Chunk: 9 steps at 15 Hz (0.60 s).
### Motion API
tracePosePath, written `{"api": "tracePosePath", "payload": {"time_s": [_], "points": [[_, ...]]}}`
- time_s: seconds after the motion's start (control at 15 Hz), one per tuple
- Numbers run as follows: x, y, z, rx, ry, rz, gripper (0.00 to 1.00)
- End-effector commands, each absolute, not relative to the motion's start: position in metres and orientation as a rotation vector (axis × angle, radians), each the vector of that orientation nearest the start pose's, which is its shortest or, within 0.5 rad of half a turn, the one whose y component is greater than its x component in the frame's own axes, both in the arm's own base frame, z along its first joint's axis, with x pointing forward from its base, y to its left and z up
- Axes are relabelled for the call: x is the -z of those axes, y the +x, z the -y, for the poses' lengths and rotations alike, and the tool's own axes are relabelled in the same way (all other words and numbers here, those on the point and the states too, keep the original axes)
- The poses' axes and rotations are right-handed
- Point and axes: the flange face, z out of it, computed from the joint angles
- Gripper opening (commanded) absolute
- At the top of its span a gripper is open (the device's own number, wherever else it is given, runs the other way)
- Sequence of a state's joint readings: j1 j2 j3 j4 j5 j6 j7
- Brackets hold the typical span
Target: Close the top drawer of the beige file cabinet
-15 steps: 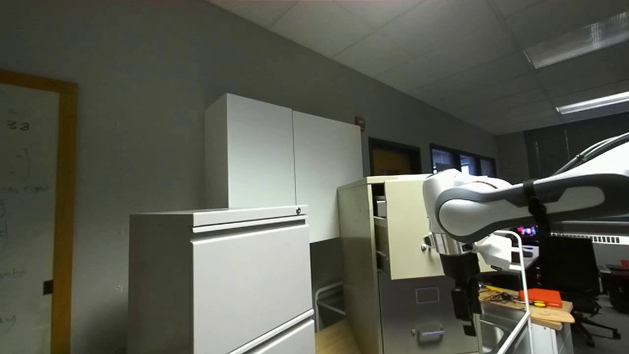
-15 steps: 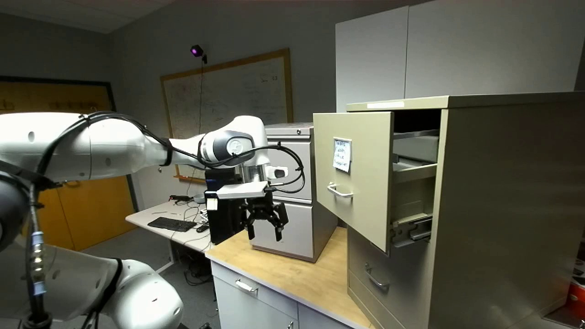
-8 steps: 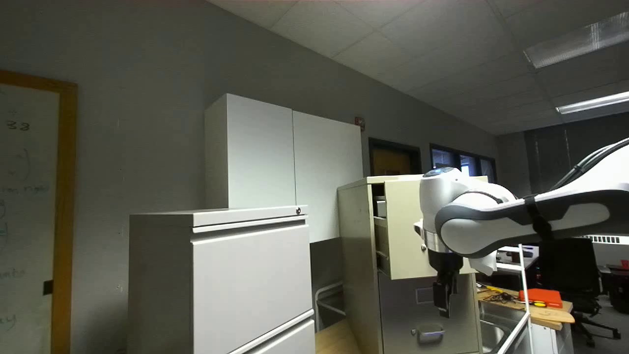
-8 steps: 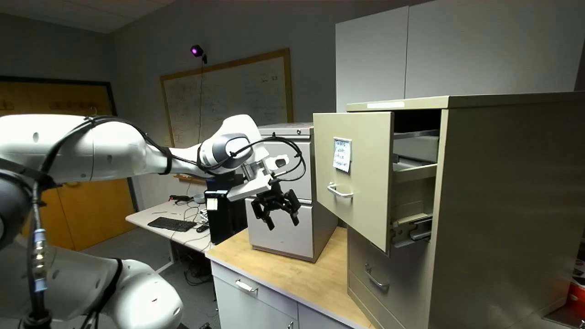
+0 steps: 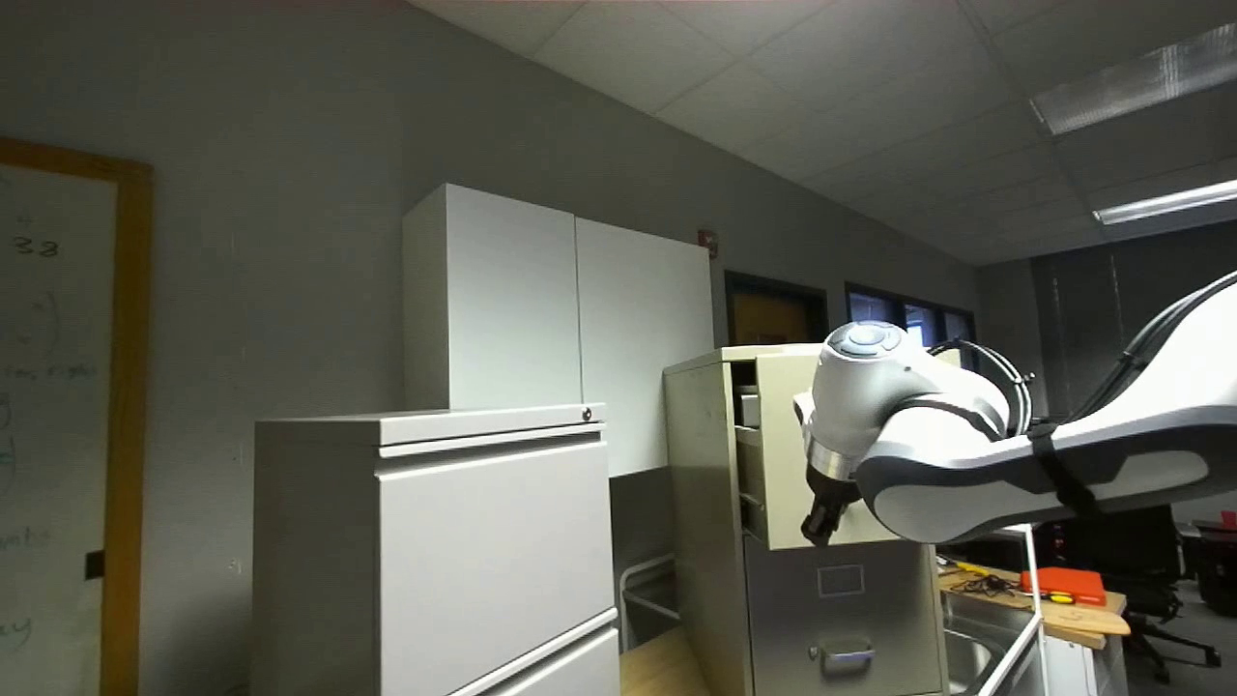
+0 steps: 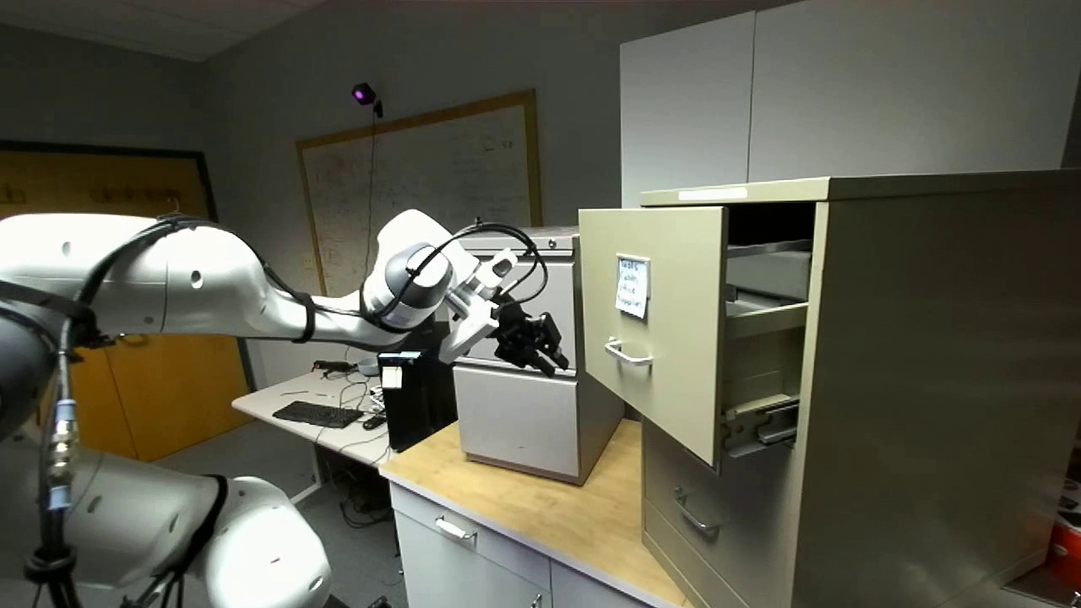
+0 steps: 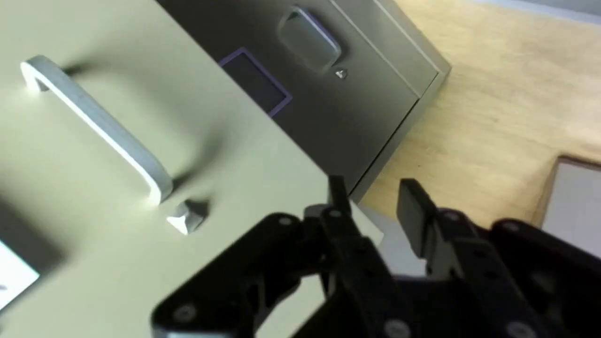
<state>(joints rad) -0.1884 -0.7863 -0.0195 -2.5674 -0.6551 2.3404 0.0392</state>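
Observation:
The top drawer (image 6: 680, 295) stands pulled well out of the beige file cabinet (image 6: 929, 380), its side runner and inner tray showing. On its flat front are a silver handle (image 7: 105, 119) and a paper label (image 6: 632, 285). My gripper (image 6: 555, 368) hangs in front of that drawer face, lower than the handle and tilted toward it; a small gap shows between them. In the wrist view the gripper (image 7: 372, 188) is part open with nothing between its fingers, and the left finger overlaps the drawer's edge. The arm hides part of the top drawer (image 5: 785, 435) in an exterior view.
A grey two-drawer cabinet (image 6: 519, 422) stands on the wooden countertop (image 6: 507, 498), close behind the gripper. A lower drawer's handle (image 6: 697, 513) juts out beneath the open drawer. White cupboards (image 6: 887, 93) hang on the wall behind. A white metal rail (image 5: 1015, 648) stands near the arm.
The wrist has tilted and the gripper has swung up and closer to the drawer front. Its fingers have drawn nearer together. The top drawer has not moved.

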Motion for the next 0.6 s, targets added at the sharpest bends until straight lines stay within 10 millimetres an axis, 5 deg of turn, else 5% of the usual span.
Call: {"api": "tracePosePath", "payload": {"time_s": [0.0, 0.53], "points": [[-0.583, 0.349, 0.083, -0.771, 2.290, -0.041, 0.05], [-0.599, 0.344, 0.110, -0.977, 2.105, 0.156, 0.00]]}}
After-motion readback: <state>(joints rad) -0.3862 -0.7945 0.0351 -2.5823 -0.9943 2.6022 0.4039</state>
